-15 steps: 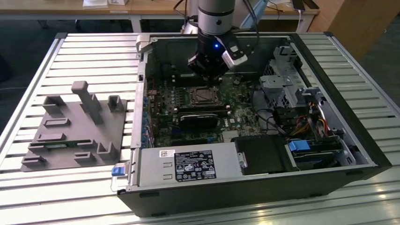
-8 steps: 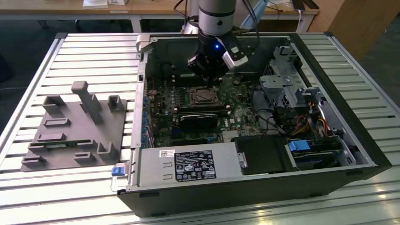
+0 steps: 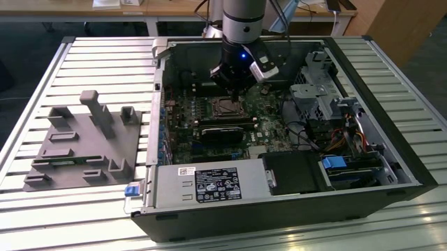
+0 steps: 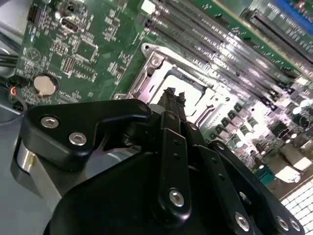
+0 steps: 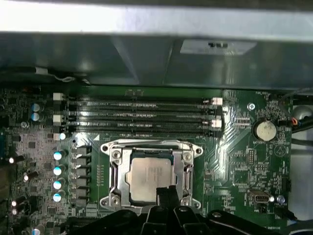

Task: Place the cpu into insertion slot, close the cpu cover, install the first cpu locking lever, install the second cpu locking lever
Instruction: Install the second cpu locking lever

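Hangs low inside the case with the hand (image 4: 170,94) pinched shut, holding nothing, tips right at the edge of the cpu (image 5: 149,175). Cpu flat in the slot (image 5: 125,188), cover (image 5: 114,176) seemingly down around it. Could scratch the cpu or bend the cover by pushing too hard or crooked.

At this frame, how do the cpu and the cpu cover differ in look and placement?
The cpu is a solid square with a dull grey top; the cpu cover is an open frame, brighter silver. The cpu sits inside the cut-out; the cpu cover surrounds it. The cpu is smaller than the cpu cover. Both lie flat on the green circuit board.
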Controlling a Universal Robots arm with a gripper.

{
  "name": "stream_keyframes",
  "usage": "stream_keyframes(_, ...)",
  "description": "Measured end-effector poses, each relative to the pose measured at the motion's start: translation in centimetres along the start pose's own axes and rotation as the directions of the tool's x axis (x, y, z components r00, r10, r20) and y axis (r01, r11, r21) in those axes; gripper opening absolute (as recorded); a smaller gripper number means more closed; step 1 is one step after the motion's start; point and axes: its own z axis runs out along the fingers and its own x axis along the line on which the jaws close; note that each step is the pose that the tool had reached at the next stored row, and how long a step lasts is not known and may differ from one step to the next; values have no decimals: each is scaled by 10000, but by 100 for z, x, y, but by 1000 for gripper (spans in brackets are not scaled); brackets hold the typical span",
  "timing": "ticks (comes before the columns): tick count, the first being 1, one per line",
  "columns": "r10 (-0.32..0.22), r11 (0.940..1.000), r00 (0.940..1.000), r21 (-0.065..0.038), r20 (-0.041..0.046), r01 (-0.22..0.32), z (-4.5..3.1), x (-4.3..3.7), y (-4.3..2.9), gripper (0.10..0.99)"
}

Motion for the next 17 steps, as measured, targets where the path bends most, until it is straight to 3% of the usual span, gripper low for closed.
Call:
stream_keyframes(10,-1,10000,10000,-2,-5,1,-74,-1,-26,106)
stream_keyframes(17,0,10000,10000,0,-6,0,-73,1,-157,106)
